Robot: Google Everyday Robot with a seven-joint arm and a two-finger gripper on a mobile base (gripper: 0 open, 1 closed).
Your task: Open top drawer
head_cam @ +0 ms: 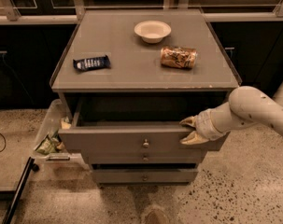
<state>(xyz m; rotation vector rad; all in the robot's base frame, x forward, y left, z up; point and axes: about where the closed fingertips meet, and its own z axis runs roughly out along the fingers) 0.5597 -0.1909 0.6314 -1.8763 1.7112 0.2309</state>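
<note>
The top drawer (108,141) is a grey front panel with a small brass knob (145,143), and it stands pulled partway out of the grey cabinet (131,78), showing a dark inside. My gripper (191,130) is at the right end of the drawer front. One tan finger is behind the panel's top edge and the other is across its face, shut on the panel. My white arm (253,108) comes in from the right.
Two narrower drawer fronts, the middle (117,158) and the bottom (131,175), sit shut below. On the cabinet top lie a white bowl (152,31), a brown can (178,57) and a blue wrapped bar (91,62). A clear bin with litter (50,139) stands on the floor at the left.
</note>
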